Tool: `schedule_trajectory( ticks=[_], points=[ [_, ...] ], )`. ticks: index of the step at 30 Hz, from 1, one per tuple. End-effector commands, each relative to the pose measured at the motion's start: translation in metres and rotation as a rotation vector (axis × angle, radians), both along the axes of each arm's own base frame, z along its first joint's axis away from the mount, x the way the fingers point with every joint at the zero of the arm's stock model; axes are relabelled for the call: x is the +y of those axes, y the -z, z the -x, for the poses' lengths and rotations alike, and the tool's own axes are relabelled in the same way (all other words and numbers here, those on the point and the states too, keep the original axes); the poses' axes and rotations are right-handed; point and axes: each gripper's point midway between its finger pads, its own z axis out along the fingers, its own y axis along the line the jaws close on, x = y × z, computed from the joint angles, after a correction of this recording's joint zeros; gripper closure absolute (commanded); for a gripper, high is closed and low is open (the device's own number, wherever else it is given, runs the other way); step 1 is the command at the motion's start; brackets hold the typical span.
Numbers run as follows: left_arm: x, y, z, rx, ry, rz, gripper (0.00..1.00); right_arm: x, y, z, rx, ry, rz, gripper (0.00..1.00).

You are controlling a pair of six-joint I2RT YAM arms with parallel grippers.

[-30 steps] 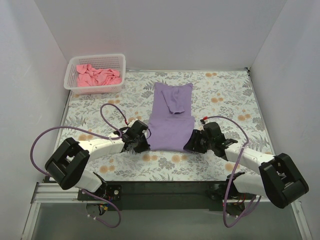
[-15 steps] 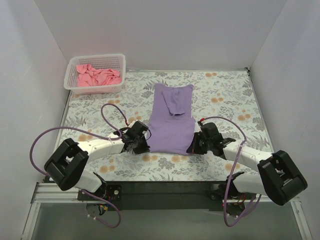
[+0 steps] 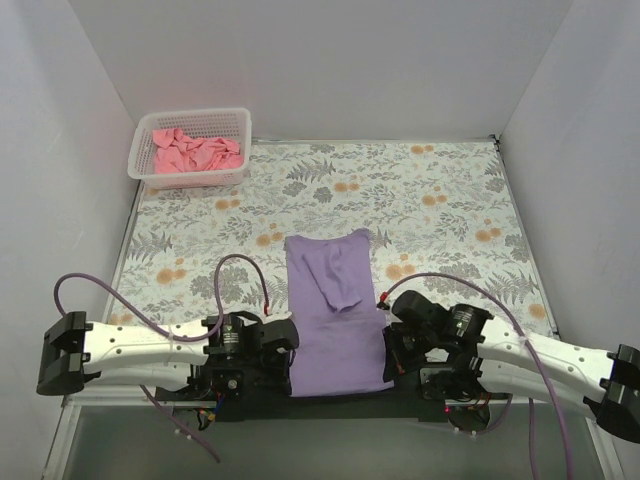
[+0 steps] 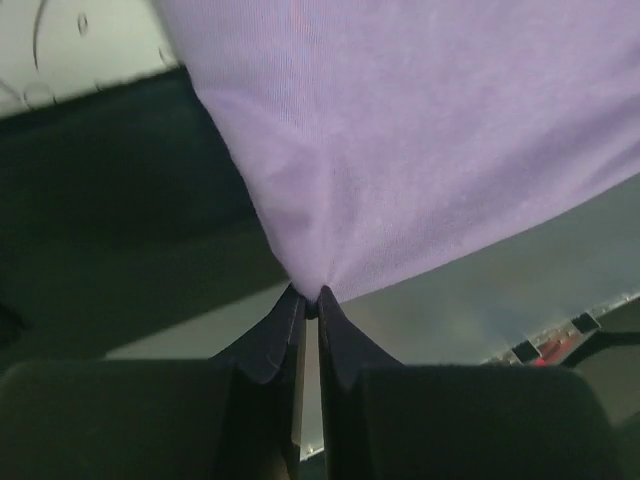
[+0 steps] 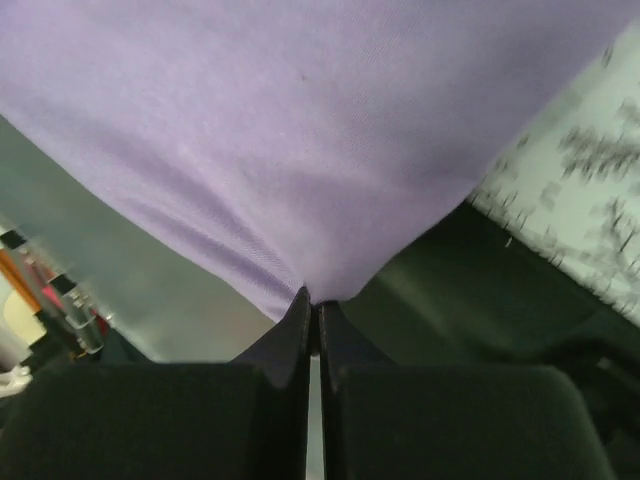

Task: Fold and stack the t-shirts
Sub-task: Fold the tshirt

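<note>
The lavender-purple t-shirt (image 3: 335,310) lies as a long folded strip, its near end hanging over the table's front edge. My left gripper (image 3: 284,358) is shut on the shirt's near left corner, and my right gripper (image 3: 389,355) is shut on its near right corner. In the left wrist view the cloth (image 4: 400,130) is pinched at my left gripper's (image 4: 309,297) tips. The right wrist view shows the purple cloth (image 5: 300,120) pinched the same way in my right gripper (image 5: 313,297). The salmon-pink t-shirt (image 3: 195,151) sits crumpled in the basket.
The white mesh basket (image 3: 190,180) stands at the back left corner. The floral tablecloth (image 3: 440,210) covers the table, with white walls on three sides. A black bar (image 3: 330,405) with the arm bases runs along the near edge.
The right gripper has shut on the purple shirt's corner. Both arms have pulled back to the near edge, dragging the shirt toward me so its end hangs over the front.
</note>
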Motion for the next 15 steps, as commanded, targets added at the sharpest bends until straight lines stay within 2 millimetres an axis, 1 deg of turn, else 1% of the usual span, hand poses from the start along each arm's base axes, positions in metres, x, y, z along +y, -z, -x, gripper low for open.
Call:
schedule_trajectory(
  ticks=[1, 2, 3, 4, 5, 6, 7, 8, 9, 10, 11, 12, 13, 14, 15],
  points=[
    [0.017, -0.018, 0.014, 0.1, -0.17, -0.088, 1.0, -0.013, -0.028, 0.012, 0.055, 0.04, 0.063, 0.99],
    [0.012, -0.026, 0.005, 0.055, -0.17, -0.077, 1.0, -0.011, -0.032, 0.001, -0.001, 0.047, 0.071, 0.99],
    [0.008, -0.032, -0.011, 0.008, -0.194, -0.068, 1.0, -0.012, -0.036, -0.007, -0.047, 0.026, 0.086, 0.99],
    [-0.003, -0.049, -0.03, -0.049, -0.213, -0.031, 1.0, -0.003, -0.05, -0.022, -0.087, 0.034, 0.094, 0.99],
    [-0.004, -0.054, -0.044, -0.091, -0.169, -0.023, 1.0, -0.004, -0.052, -0.036, -0.142, 0.045, 0.129, 0.99],
    [-0.005, -0.056, -0.07, -0.109, -0.235, -0.018, 1.0, -0.004, -0.054, -0.046, -0.178, 0.016, 0.166, 0.99],
    [-0.01, -0.068, -0.088, -0.147, -0.254, 0.014, 1.0, -0.003, -0.058, -0.059, -0.207, 0.034, 0.174, 0.99],
    [-0.008, -0.072, -0.102, -0.193, -0.232, 0.018, 1.0, 0.006, -0.076, -0.075, -0.256, 0.045, 0.148, 0.99],
    [-0.005, -0.076, -0.123, -0.221, -0.28, 0.017, 1.0, 0.009, -0.082, -0.085, -0.279, 0.04, 0.14, 0.99],
    [-0.009, -0.087, -0.138, -0.257, -0.289, 0.034, 1.0, 0.008, -0.084, -0.099, -0.294, 0.037, 0.153, 0.99],
    [-0.009, -0.094, -0.148, -0.277, -0.294, 0.038, 1.0, 0.016, -0.102, -0.113, -0.338, 0.04, 0.118, 0.99],
    [-0.005, -0.097, -0.16, -0.307, -0.291, 0.03, 1.0, 0.017, -0.108, -0.123, -0.356, 0.043, 0.112, 0.99],
    [-0.007, -0.099, -0.169, -0.324, -0.292, 0.028, 1.0, 0.015, -0.113, -0.138, -0.372, 0.044, 0.112, 0.99],
    [-0.009, -0.109, -0.18, -0.355, -0.3, 0.042, 1.0, 0.017, -0.119, -0.147, -0.384, 0.044, 0.099, 0.99],
    [-0.005, -0.113, -0.193, -0.379, -0.308, 0.039, 1.0, 0.022, -0.132, -0.16, -0.404, 0.053, 0.077, 0.99]
  ],
)
